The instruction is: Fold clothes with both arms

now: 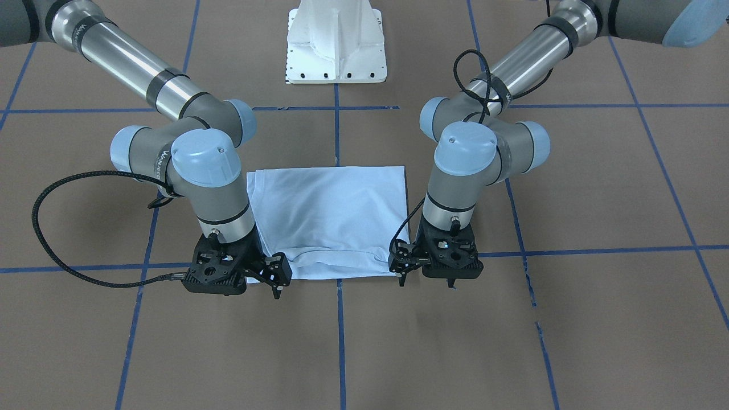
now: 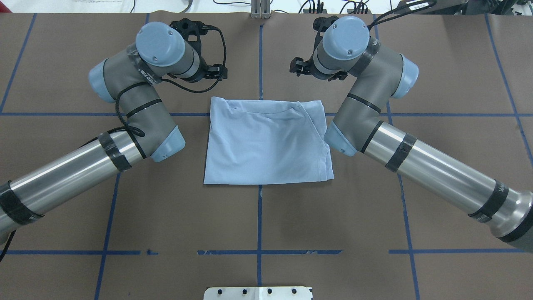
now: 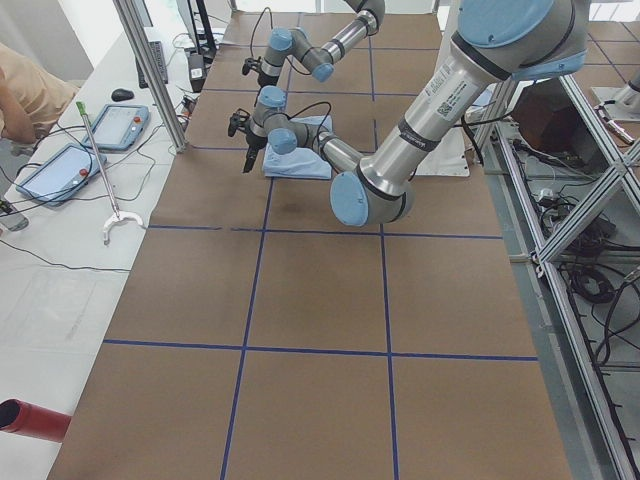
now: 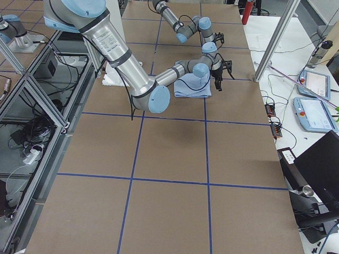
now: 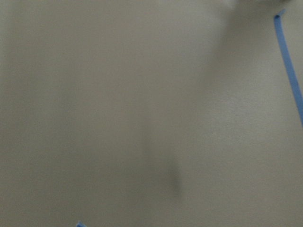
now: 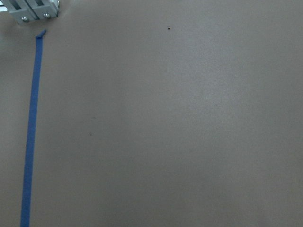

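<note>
Both left hand (image 1: 402, 269) and right hand (image 1: 275, 277) hover beside the T-shirt (image 1: 330, 216), empty; both open.

left gripper (image 1: 402, 278), right gripper (image 1: 277, 289) (both empty), downturned

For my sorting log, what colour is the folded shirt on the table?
The shirt is light blue, plain on the side showing; the overhead view shows it best.
</note>
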`<action>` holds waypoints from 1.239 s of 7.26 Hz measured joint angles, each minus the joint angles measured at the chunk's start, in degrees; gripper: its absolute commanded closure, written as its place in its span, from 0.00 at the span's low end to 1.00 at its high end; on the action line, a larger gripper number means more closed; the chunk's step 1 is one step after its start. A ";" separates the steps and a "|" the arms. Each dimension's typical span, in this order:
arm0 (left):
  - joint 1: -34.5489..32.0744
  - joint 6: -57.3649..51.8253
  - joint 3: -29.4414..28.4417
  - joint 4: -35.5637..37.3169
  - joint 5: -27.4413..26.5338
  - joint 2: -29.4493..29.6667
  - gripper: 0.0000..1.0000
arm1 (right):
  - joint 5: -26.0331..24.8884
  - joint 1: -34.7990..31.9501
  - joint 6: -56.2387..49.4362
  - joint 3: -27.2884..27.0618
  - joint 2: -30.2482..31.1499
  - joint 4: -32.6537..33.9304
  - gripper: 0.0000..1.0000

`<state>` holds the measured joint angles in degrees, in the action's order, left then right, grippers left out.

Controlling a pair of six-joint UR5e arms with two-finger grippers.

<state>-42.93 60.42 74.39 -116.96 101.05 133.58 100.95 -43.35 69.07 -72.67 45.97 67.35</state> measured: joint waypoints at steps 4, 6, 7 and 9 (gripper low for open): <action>-0.54 -2.65 16.42 1.10 4.15 -10.13 0.00 | 1.82 3.13 0.17 -4.48 1.16 5.20 0.00; -0.61 -2.23 18.57 1.61 4.02 -10.95 0.00 | 1.24 3.93 0.73 -4.12 0.14 5.38 0.43; -0.61 -1.85 19.30 1.63 3.85 -11.25 0.00 | 0.33 4.51 1.22 -3.80 -0.07 5.39 0.43; -0.53 -1.51 19.97 1.64 2.59 -11.46 0.00 | -1.55 6.05 1.03 -3.37 0.20 5.35 0.43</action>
<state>-43.46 58.91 94.36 -115.31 103.64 122.12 99.40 -37.30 70.10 -76.04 46.17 72.70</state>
